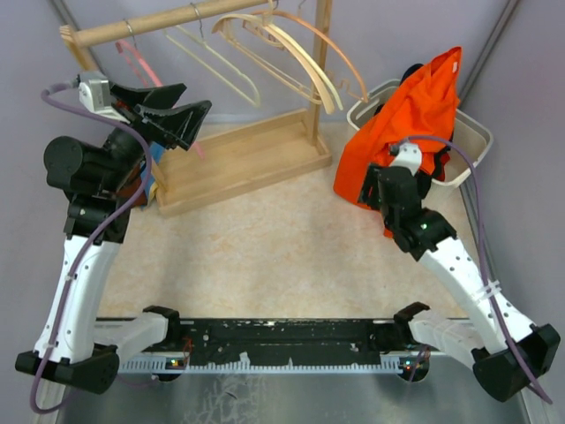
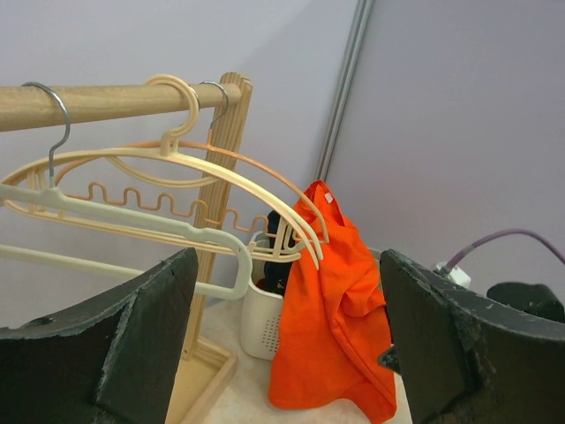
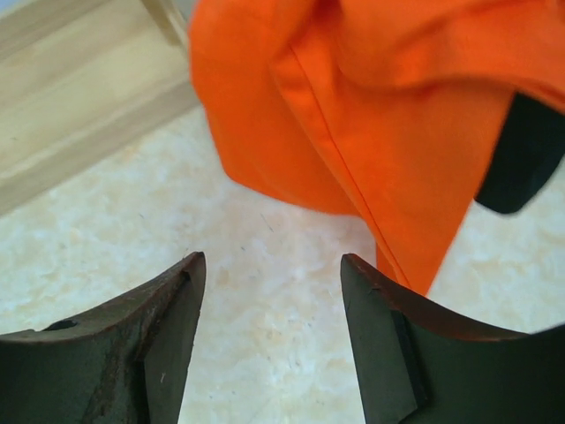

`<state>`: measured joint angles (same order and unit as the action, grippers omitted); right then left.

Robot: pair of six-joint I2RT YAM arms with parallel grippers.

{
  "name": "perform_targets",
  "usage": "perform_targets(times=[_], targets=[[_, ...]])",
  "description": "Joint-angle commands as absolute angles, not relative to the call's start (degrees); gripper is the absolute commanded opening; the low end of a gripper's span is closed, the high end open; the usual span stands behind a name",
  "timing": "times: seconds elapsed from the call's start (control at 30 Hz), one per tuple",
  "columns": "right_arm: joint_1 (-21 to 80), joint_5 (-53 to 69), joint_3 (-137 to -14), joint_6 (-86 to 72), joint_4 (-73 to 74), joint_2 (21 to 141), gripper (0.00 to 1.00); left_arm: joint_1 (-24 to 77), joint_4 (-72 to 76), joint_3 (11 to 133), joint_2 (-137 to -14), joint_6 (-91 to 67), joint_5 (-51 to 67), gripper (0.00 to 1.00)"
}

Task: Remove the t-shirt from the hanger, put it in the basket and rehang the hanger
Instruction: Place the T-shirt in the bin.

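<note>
Top external view shows the orange t-shirt (image 1: 399, 132) draped over a white basket (image 1: 481, 146) on the bench (image 1: 265, 252). Left jaws gape wide, empty; right jaws stand parted, empty, near the cloth.

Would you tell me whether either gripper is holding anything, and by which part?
Nothing is held: the left gripper and right gripper are open and empty, the orange t-shirt ungripped.

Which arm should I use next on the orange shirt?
Right. Its open right gripper hovers just short of the shirt's lower edge, beside the basket. The left gripper, also open, is up by the rack, well away from the shirt.
</note>
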<state>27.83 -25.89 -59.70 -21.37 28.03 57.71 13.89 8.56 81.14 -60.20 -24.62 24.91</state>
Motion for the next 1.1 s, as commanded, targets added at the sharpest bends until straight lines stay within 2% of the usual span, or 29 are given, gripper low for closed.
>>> perform_targets(times=[0.0, 0.17, 0.3, 0.4, 0.7, 1.07], targets=[[28.3, -33.8, -51.8, -27.8, 24.0, 51.0, 0.65, 14.2, 9.3, 80.3, -59.6, -25.9, 27.4, 0.89], [28.0, -37.5, -44.8, -28.1, 18.8, 49.5, 0.80, 14.2, 12.0, 78.6, -59.7, -27.5, 28.9, 0.89], [22.5, -33.5, -42.9, -29.6, 18.3, 52.2, 0.83, 14.2, 13.2, 78.2, -60.2, -28.2, 29.1, 0.89], [18.6, -30.6, -40.2, -29.6, 15.5, 52.8, 0.84, 14.2, 13.8, 78.0, -60.7, -28.5, 29.0, 0.89], [15.5, -31.1, -36.6, -29.2, 11.8, 56.5, 0.86, 14.2, 14.5, 78.9, -61.9, -27.6, 27.9, 0.89], [9.1, -26.0, -33.8, -26.5, 5.2, 60.6, 0.87, 14.2, 14.6, 79.6, -63.8, -27.1, 27.2, 0.89]])
